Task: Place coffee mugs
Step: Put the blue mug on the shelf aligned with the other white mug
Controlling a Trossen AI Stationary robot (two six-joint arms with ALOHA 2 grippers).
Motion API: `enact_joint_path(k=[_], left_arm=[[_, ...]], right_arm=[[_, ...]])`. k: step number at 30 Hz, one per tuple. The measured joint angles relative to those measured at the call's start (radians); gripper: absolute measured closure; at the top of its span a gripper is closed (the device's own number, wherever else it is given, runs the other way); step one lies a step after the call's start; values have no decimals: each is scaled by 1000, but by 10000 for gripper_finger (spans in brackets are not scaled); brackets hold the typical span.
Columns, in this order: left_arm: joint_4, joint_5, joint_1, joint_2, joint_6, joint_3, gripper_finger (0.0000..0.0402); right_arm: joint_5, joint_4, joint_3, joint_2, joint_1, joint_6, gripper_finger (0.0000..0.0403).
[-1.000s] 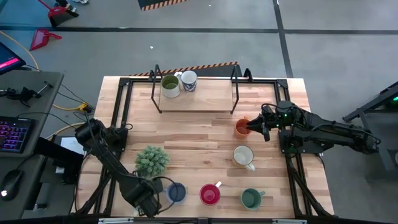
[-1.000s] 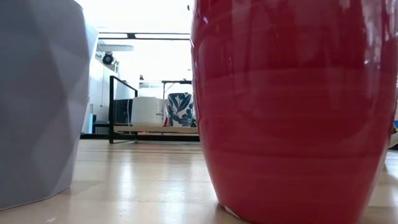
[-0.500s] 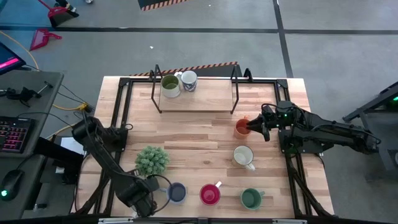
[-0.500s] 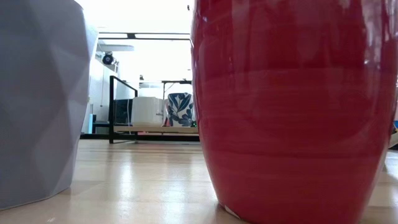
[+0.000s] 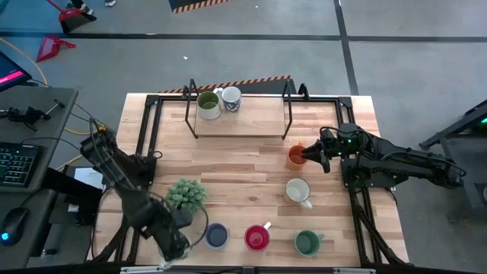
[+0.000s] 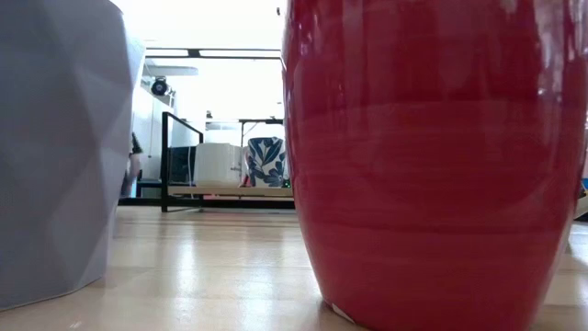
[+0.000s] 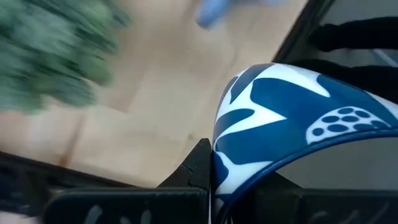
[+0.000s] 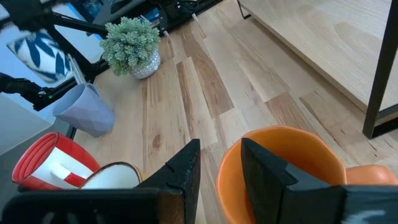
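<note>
Okay, nearest first, low in the high view: my left gripper sits at the lower left. It is clamped on the rim of a blue-and-white mug. That mug is cut off in the left wrist view, and from above my arm hides it. It also shows blurred at the upper left of the right wrist view.

Along the bottom of the high view stand the blue mug, the red mug and the dark green mug. In the low view the red mug fills the right half with its top and handle cut off. A grey-blue faceted wall is cropped at the left; I can't tell which object it is.

Just above the blue mug in the high view is the plant, smeared green in the left wrist view. The cream mug stands right of centre.

Farther up on the right, my right gripper hovers part open above the orange mug, holding nothing. The mug's base is out of frame in the right wrist view.

Farthest, at top centre, the rack carries the olive green mug and a patterned white mug, touching or nearly so. In the low view both are tiny and backlit.
</note>
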Motion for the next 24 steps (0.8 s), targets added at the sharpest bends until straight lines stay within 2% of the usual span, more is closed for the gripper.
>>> enact_joint_path(k=[5, 9, 14, 24], left_arm=[[-190, -16, 110, -10, 173, 97, 391], [-328, -87, 240, -11, 316, 166, 391], [-328, -176, 413, -21, 490, 213, 391], [-321, -238, 736, -7, 775, 216, 391]], right_arm=[[0, 0, 0, 0, 0, -2, 306], [0, 0, 0, 0, 0, -2, 306], [0, 2, 0, 0, 0, 6, 306], [0, 7, 0, 0, 0, 32, 306]])
